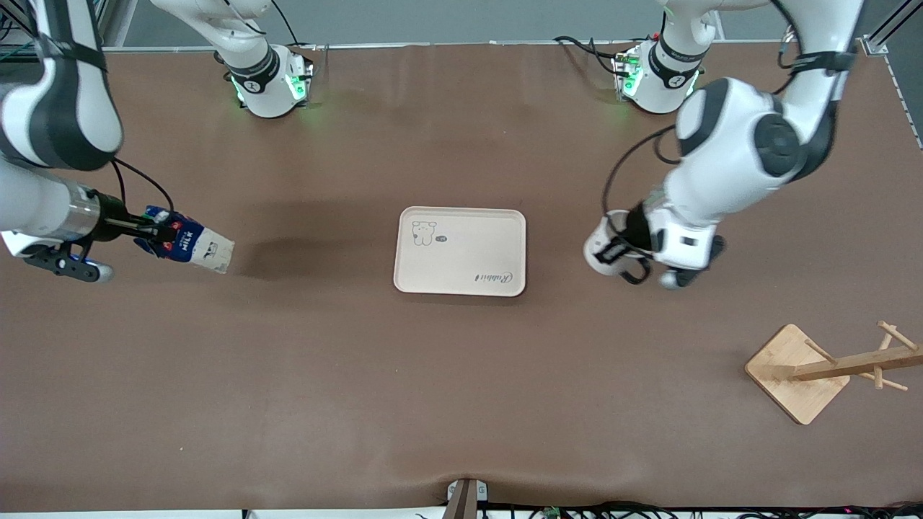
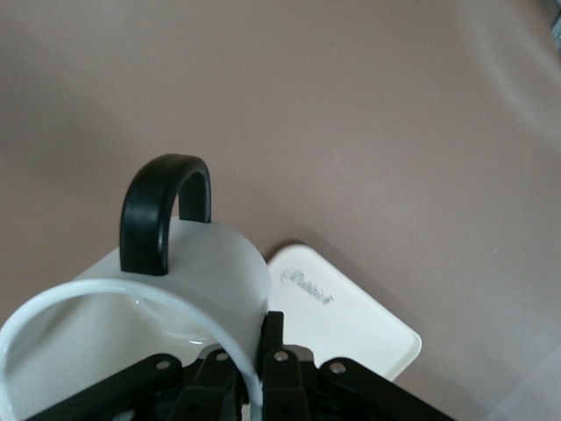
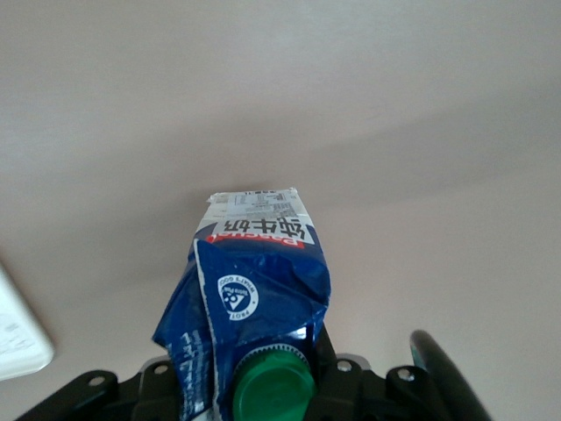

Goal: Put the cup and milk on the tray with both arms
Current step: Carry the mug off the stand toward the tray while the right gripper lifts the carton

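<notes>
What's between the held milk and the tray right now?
Only bare brown table lies between the milk in the right claw and the tray, as the front view shows.

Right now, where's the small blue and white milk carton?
The blue and white milk carton is gripped by the right gripper, held over bare table toward the right arm's end, beside the cream tray.

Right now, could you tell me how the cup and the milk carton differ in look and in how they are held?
The cup is white and round with a black handle; the milk is a blue and white carton with a green cap. The left pincer clamps the cup's rim; the right pincer grips the milk at its top. Both are held off the tray, on either side of it.
</notes>
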